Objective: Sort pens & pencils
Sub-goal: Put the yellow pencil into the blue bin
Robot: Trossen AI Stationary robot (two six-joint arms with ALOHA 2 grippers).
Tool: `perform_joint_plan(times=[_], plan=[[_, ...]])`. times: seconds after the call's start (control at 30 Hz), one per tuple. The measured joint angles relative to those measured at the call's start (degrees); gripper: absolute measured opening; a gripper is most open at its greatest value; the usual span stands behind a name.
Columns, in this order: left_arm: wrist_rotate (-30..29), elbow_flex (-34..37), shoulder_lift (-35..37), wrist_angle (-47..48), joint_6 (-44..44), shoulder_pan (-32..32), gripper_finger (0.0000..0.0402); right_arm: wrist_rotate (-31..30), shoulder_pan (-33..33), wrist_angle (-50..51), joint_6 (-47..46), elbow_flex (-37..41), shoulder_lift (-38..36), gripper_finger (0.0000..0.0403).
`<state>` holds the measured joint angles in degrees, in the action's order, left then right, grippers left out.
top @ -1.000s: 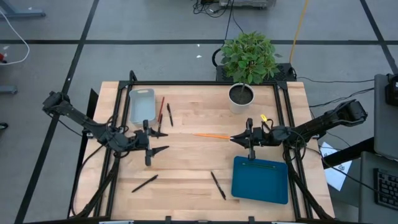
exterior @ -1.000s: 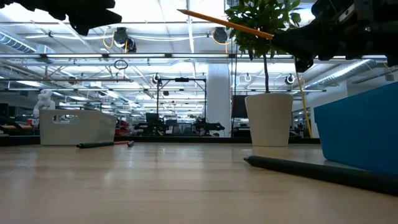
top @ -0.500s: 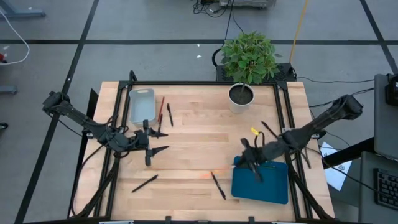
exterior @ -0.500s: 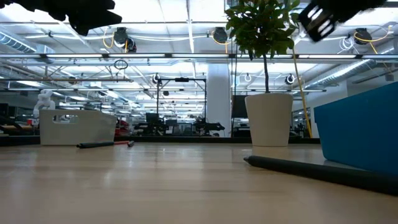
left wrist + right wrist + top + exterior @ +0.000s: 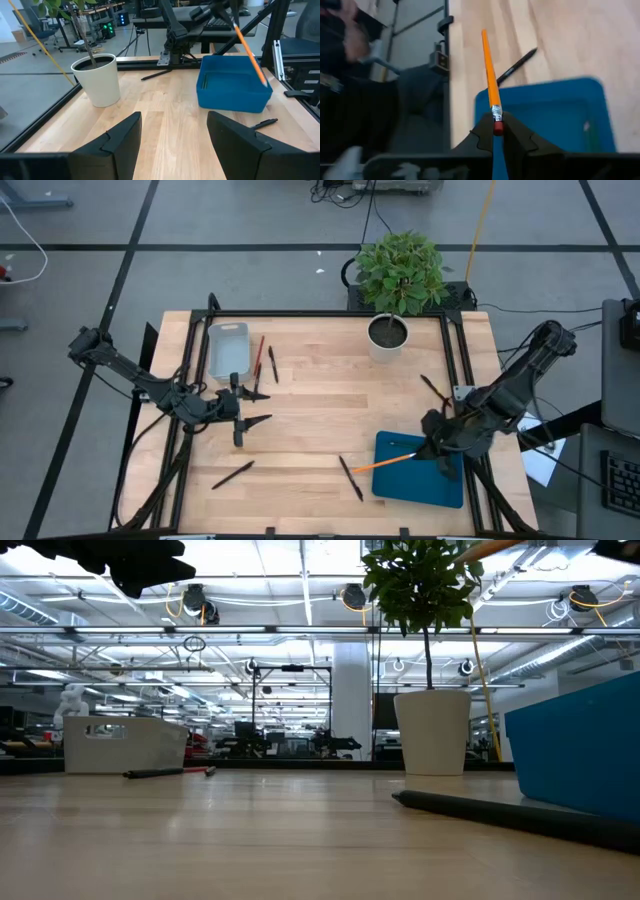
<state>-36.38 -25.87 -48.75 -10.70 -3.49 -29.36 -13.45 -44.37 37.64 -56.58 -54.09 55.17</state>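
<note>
Right gripper [image 5: 432, 446] above the blue tray [image 5: 418, 480], fingers clamped on the eraser end of an orange pencil [image 5: 385, 462] that juts out over the tray's edge. Left gripper [image 5: 258, 408] hangs over the table's left side, fingers apart, empty. Red pencil [image 5: 259, 357] and a black pen [image 5: 272, 364] lie beside the white bin [image 5: 227, 348]. More pens [image 5: 350, 478] lie on the wood near the tray.

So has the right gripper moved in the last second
Yes. The right gripper, shut on the orange pencil, went from the table's middle near the white plant pot to above the blue tray at the front.
</note>
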Motion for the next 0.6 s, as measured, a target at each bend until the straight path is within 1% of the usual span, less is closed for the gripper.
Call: perform_joint_plan(times=[0.13,0.3,0.4,0.5,0.6], plan=[[0.0,0.0,0.0,0.02,0.0,0.0,0.0232,2.19,-2.26,4.99,-12.37,-0.3,-3.17,0.0005],[0.0,0.0,0.0,0.09,0.02,0.02,0.0232,7.95,-4.6,12.83,-30.08,-0.3,-5.42,0.0005],[0.0,0.0,0.0,0.13,0.0,0.02,0.0232,9.25,-5.27,18.17,-37.74,-0.3,-5.96,0.0005],[0.0,0.0,0.0,0.11,0.01,0.04,0.0232,9.88,-5.25,22.9,-41.58,-0.3,-5.7,0.0005],[0.0,0.0,0.0,0.13,0.01,0.04,0.0232,10.49,-5.25,23.35,-40.68,-0.28,-4.7,0.0005]])
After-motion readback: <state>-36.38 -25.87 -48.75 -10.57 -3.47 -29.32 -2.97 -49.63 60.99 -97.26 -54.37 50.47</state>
